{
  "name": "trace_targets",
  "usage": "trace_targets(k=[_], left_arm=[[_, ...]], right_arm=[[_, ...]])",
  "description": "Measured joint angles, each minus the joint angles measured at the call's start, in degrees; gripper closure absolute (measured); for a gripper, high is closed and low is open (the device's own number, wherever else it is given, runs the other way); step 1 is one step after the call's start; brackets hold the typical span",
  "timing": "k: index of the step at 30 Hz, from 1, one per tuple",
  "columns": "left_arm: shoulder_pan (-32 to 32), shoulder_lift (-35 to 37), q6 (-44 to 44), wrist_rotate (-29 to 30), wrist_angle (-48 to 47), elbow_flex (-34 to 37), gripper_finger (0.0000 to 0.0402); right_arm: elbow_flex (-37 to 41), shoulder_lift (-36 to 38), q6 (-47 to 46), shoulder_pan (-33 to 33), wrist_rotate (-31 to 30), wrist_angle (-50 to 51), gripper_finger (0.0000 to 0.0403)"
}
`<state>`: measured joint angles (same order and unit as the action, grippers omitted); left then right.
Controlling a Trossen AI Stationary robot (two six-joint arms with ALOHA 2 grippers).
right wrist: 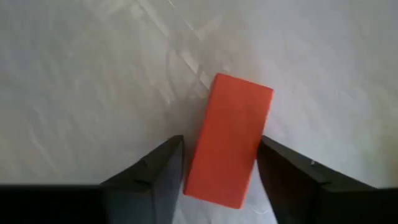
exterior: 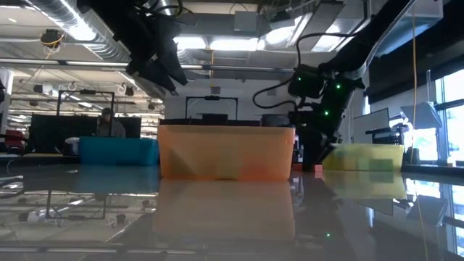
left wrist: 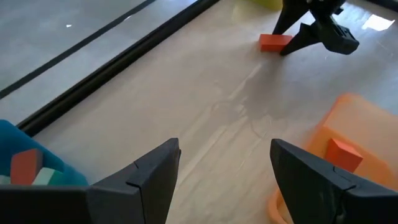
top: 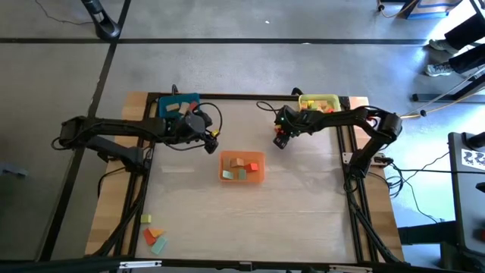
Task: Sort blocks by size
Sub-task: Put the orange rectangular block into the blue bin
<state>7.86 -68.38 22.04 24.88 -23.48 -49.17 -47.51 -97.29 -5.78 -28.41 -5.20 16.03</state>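
A red-orange block lies flat on the table by its broad face, near the yellow tray. My right gripper points steeply down over it, open, with one finger on each long side of the block; the left wrist view shows the same block at those fingertips. My left gripper hangs open and empty above the table, between the blue tray and the orange tray. Both trays hold blocks. Several more blocks lie loose at the near left. My right gripper comes from above with its fingers along the block's two long sides. One finger lies right against one long side; whether it touches, I cannot tell. A sliver of table shows between the other fingertip and the block, which sits slightly askew between the fingers.
The orange tray stands mid-table, with bare table in front of it toward the near edge. A dark frame rail runs along the far side behind the trays. A person sits at a desk in the room beyond.
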Motion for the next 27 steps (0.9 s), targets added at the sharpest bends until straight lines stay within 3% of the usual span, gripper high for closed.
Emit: trace_targets(k=[6, 13, 17, 22, 27], left_arm=[[0.48, -0.02, 1.72, -0.04, 0.11, 0.00, 0.0164], [-0.17, -0.02, -0.61, -0.13, 1.02, 0.00, 0.0164], [-1.18, -0.04, -5.06, -0.26, 5.25, 0.02, 0.0164], [-1.98, -0.34, -13.76, -1.06, 10.68, 0.04, 0.0164], [-2.27, -2.28, -25.13, -6.58, 15.13, 0.04, 0.0164]], right_arm=[[-0.25, -0.10, 1.91, -0.01, 0.84, -0.68, 0.0276], [-1.60, 2.16, 4.69, 0.34, 2.64, 0.10, 0.0277], [-4.21, 5.35, 5.30, 0.41, 7.30, -0.99, 0.0277], [-7.50, 6.28, 6.29, 1.97, 17.93, -1.62, 0.0272], [-8.66, 6.28, 6.50, 5.28, 27.28, -5.19, 0.0272]])
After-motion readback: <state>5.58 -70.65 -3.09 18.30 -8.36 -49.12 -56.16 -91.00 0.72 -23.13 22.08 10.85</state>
